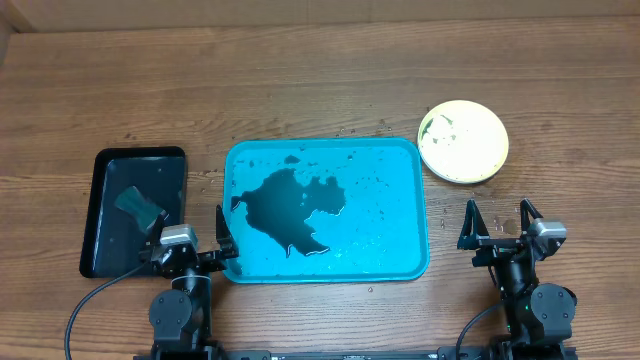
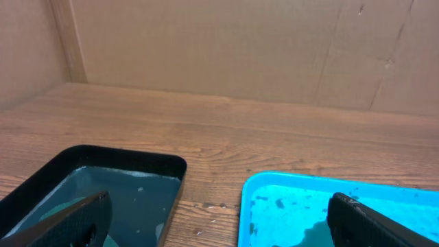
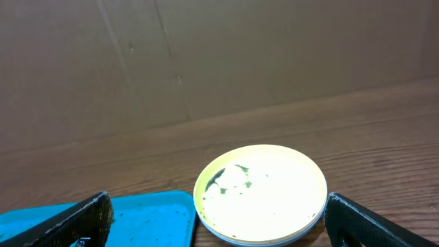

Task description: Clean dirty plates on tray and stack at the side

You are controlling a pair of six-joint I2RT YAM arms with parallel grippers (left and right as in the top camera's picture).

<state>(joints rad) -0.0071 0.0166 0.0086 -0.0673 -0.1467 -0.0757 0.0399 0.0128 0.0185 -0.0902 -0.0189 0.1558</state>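
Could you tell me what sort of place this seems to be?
Probably a lab test bench, not a kitchen: a wooden table fenced by cardboard walls, with a wet tray and a smeared plate laid out for practice.

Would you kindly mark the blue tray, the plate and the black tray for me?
blue tray (image 1: 395, 230): overhead view, bare floor near its right end.
plate (image 1: 465, 142): overhead view, white centre.
black tray (image 1: 105, 240): overhead view, bare floor on its left side.
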